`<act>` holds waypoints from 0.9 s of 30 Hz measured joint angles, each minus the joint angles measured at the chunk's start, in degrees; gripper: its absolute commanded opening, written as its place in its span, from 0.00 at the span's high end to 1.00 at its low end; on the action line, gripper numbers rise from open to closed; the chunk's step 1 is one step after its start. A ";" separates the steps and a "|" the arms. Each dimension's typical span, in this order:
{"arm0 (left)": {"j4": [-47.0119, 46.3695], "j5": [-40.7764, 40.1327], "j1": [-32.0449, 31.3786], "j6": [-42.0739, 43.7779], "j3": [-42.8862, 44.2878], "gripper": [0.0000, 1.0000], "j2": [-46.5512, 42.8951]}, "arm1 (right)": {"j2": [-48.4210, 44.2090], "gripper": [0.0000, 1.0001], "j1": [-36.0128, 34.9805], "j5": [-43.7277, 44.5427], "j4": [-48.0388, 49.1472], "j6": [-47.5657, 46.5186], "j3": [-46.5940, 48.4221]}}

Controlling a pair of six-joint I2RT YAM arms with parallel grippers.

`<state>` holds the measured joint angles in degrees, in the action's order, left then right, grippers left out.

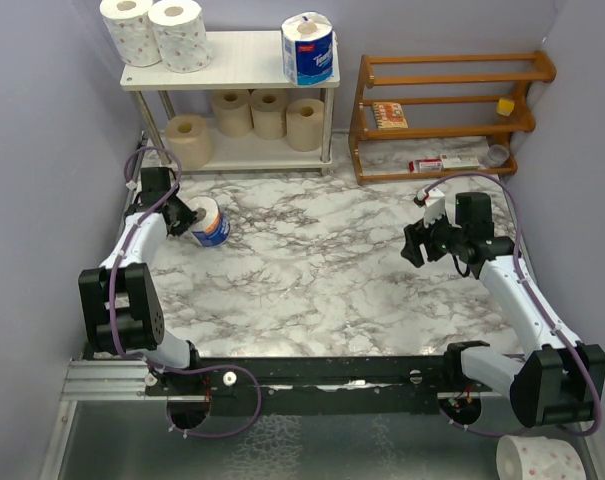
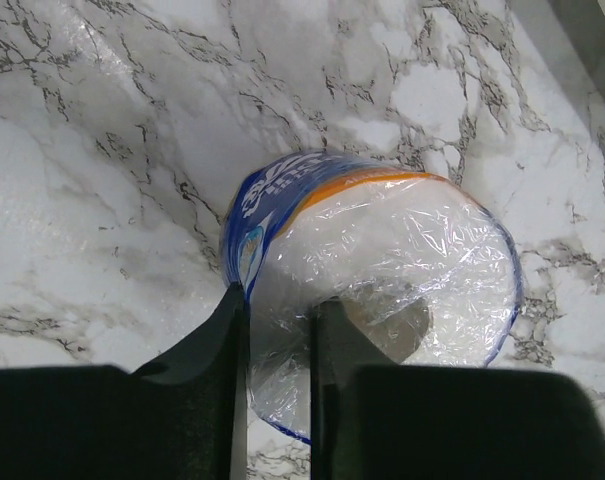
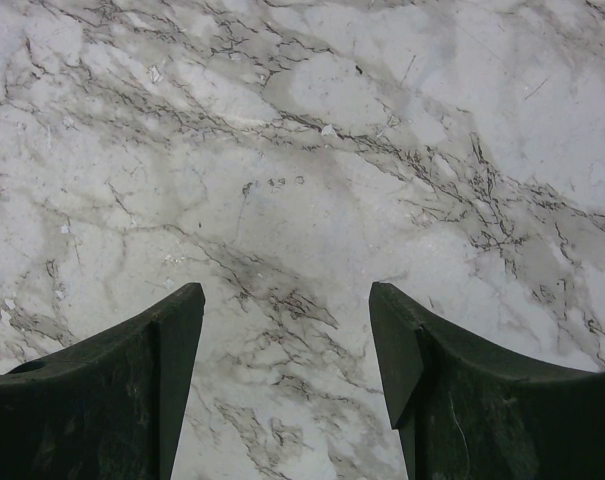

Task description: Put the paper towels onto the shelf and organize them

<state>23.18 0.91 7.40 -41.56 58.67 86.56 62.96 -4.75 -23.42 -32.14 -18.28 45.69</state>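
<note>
Top external view gives you the whole marble tabletop, with the shelf at its far left corner: two pale boards on shiny metal legs. The rolls on the lower board hide the back of that board. Just right of the shelf stands an orange-brown slatted rack; the few things on it are too small for you to name.

You can count nine paper towels.
- **Top board of the shelf:** two white rolls with pink dots touch each other at the left end. One blue-and-white wrapped roll stands upright at the right end.
- **Lower board:** three tan rolls sit in a row. A fourth tan roll sits at the front left corner, and you cannot tell whether it rests on the board or on the tabletop beside it.
- **Tabletop:** a second wrapped roll lies in front of the shelf's left legs.
- **Away from the shelf:** the ninth roll, pink-dotted, lies well away, past the tabletop's near edge, cut off by the frame.

In the left wrist view, your left tool is clamped on the wall of that second wrapped roll. One finger is against the blue print outside and the other is in the hollow core. Clear film crinkles over the white end, and an orange band edges the blue.

Your right tool hangs well to the right of the shelf's front. Its fingers are wide apart over bare marble, gripping nothing.
</note>
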 measured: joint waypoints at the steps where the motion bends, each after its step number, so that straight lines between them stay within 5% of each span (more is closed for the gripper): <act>1: -0.11 0.31 0.02 0.04 0.00 1.00 0.02 | 0.02 0.32 0.00 -0.02 0.00 0.00 0.00; 12: 7.54 2.56 -0.72 -0.39 3.02 1.00 -6.64 | 0.09 0.33 0.00 0.00 0.00 0.00 0.00; 27: 24.81 2.62 -8.98 2.97 50.53 1.00 0.72 | 0.26 0.33 0.00 -0.02 0.00 0.00 0.00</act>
<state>47.99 3.53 -1.58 -38.59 109.21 87.29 63.22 -4.75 -23.44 -32.14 -18.28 45.69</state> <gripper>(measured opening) 0.267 0.676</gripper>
